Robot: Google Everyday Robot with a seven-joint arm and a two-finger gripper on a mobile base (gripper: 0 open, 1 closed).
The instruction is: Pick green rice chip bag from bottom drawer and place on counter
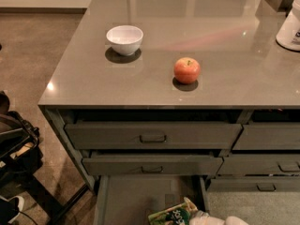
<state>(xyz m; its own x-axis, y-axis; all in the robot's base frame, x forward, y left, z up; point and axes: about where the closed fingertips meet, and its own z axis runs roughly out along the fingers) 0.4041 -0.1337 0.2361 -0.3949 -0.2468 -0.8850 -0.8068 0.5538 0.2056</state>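
The green rice chip bag (169, 214) lies on the floor of the open bottom drawer (126, 196), at the lower edge of the camera view, partly cut off. My gripper (216, 220) shows only as white parts at the bottom edge, right against the bag's right end. The counter (225, 46) stretches above the drawers, glossy grey-brown.
A white bowl (124, 39) and a red apple (187, 70) stand on the counter. A white container (290, 25) is at its right edge. Two handled drawers (152, 136) sit slightly open above the bottom drawer. Dark equipment (14, 144) stands on the floor at left.
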